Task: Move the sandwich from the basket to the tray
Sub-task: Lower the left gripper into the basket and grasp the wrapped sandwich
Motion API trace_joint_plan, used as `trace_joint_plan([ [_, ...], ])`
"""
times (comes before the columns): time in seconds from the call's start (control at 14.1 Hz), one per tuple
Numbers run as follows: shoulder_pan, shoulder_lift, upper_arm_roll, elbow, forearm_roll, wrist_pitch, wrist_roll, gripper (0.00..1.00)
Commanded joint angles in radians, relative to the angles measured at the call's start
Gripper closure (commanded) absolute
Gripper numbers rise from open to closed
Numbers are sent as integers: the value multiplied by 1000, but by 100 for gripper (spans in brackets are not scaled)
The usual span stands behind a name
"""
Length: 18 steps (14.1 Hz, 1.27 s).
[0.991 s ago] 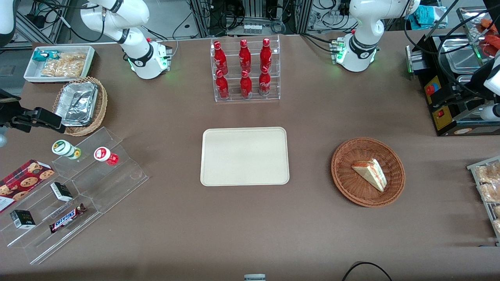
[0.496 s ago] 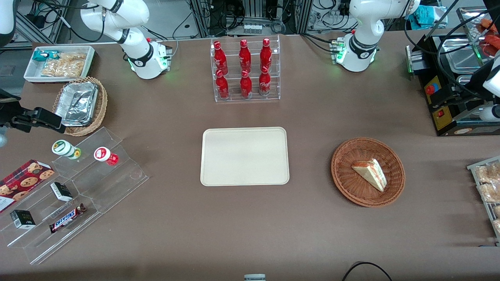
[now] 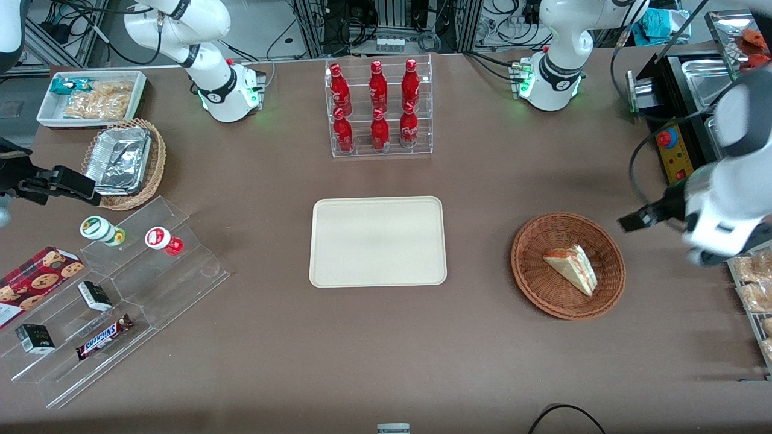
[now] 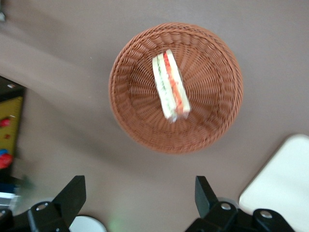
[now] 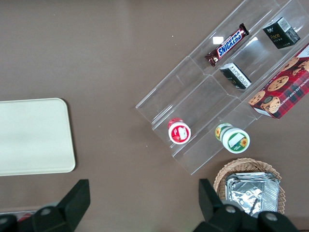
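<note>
The sandwich [image 3: 572,268] is a pale wedge with red and green layers, lying in the round reddish-brown basket [image 3: 531,289]. The cream tray [image 3: 377,241] lies flat at the table's middle, beside the basket toward the parked arm's end, with nothing on it. My left arm [image 3: 724,205] hangs high beside the basket, toward the working arm's end. In the left wrist view my gripper [image 4: 138,193] is open with nothing between its fingers. From well above, that view shows the sandwich [image 4: 171,86], the basket [image 4: 130,121] and a corner of the tray [image 4: 280,188].
A clear rack of red bottles [image 3: 379,108] stands farther from the camera than the tray. A black box with a red button [image 3: 675,157] and a snack rack [image 3: 754,283] flank my arm. A stepped acrylic shelf [image 3: 120,289], a foil-tray basket [image 3: 123,160] and a white bin [image 3: 90,96] sit at the parked arm's end.
My left arm has swung into the front view from the working arm's end of the table, toward the basket. The sandwich, basket and tray have not moved.
</note>
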<state>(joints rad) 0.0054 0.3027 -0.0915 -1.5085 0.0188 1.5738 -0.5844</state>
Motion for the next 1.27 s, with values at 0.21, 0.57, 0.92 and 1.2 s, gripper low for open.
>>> trace_joint_plan([
  [0.21,-24,113,-1,-143,26,282,-261,0],
  [0.57,-24,108,1,-364,26,575,-356,0],
  [0.92,-24,124,2,-455,26,707,-364,0],
  [1.2,-22,144,4,-455,26,726,-364,51],
])
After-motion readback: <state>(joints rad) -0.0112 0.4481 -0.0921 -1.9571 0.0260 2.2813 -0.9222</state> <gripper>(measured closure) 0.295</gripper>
